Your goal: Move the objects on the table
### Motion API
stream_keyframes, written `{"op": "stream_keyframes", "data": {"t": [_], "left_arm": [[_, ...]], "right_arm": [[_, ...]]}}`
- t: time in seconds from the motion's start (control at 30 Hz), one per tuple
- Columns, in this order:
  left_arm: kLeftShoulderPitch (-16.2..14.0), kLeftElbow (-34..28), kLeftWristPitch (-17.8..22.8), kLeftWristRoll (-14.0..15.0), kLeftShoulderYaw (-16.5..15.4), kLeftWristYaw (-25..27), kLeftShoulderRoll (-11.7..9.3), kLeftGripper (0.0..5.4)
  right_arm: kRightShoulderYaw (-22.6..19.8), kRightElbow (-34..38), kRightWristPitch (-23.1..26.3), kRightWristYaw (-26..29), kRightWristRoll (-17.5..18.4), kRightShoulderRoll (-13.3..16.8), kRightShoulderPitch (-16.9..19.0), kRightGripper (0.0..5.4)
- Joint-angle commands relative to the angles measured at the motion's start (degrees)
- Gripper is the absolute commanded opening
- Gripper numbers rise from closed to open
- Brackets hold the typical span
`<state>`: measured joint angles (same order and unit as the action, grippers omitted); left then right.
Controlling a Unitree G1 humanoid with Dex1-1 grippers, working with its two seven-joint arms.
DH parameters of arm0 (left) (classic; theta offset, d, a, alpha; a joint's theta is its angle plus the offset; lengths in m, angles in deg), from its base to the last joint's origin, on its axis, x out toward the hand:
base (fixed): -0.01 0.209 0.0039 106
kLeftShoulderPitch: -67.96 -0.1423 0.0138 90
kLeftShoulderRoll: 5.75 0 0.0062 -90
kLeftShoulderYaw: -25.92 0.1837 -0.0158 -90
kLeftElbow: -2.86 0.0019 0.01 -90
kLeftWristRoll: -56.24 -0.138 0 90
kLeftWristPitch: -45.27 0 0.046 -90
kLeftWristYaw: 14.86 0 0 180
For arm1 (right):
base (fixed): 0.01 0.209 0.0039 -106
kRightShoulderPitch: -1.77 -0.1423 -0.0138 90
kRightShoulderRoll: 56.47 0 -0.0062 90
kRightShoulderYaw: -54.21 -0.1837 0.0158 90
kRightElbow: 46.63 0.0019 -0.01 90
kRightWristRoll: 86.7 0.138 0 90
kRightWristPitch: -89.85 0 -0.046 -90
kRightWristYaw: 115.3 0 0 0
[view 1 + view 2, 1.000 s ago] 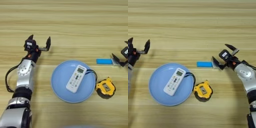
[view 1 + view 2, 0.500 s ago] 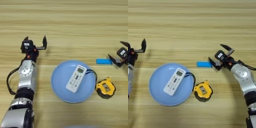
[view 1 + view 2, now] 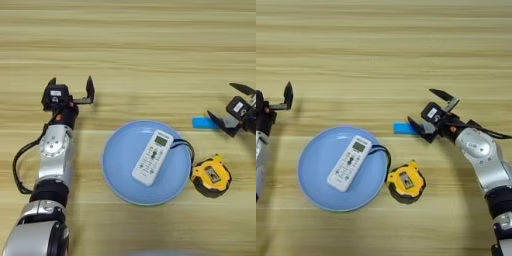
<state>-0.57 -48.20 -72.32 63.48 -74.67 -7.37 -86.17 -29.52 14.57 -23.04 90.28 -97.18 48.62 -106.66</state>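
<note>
The light-blue plate (image 3: 120,172) lies at the 6 o'clock side of the table (image 3: 150,45). On it rests the white remote (image 3: 152,157), tilted, its small screen toward 1 o'clock. The yellow-black tape measure (image 3: 405,181) sits just at the plate's 3 o'clock edge, and its black strap (image 3: 385,152) curves over the rim. The small blue bar (image 3: 404,129) lies flat at 2 o'clock from the plate. The right gripper (image 3: 428,110) is wide open and holds nothing; its lower finger is just beside the bar's end. The left gripper (image 3: 70,85) stands at 9 o'clock, also open and empty.
</note>
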Motion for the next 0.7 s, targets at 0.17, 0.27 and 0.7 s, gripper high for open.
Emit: {"op": "stream_keyframes", "data": {"t": [0.17, 0.27, 0.7], "left_arm": [[-0.41, 0.52, -1.51, -0.74, 0.72, 0.44, 0.10, 5.40], [-0.52, 0.66, -2.57, -1.11, 0.94, 0.61, 0.02, 5.40], [-2.14, -3.32, -8.26, -1.44, 3.20, 4.38, -1.09, 5.40]], "right_arm": [[-1.67, -0.38, 0.22, 0.90, 1.58, 1.20, 0.15, 5.36], [-4.85, -0.56, -0.24, 1.02, 4.28, 2.40, -0.81, 5.36], [-6.79, 20.39, 7.77, 9.69, 27.97, -10.28, 0.06, 5.36]]}}
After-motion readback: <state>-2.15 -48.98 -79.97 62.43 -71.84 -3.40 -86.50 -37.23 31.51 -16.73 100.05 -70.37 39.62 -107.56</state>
